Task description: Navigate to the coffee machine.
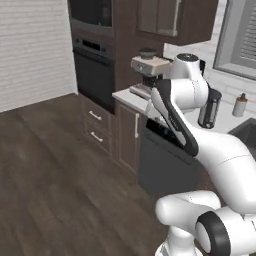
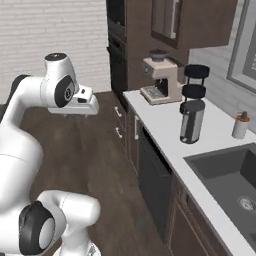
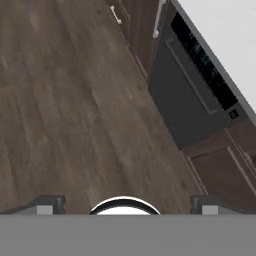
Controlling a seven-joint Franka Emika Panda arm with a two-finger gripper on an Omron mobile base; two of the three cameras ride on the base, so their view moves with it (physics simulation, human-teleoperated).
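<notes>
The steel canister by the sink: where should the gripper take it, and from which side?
Grip the steel canister around its round body, below the black lid. It stands upright near the counter's front edge, so probably come level from the floor side; the wire stand crowds it behind.

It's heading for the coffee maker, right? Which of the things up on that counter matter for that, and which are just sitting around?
Matters for the job:
- coffee machine, at the far end of the counter

Just sitting around:
- black wire stand with round tiers, beside the machine
- metal canister
- small bottle near the wall
- sink
- dishwasher under the counter
- wall oven
</notes>
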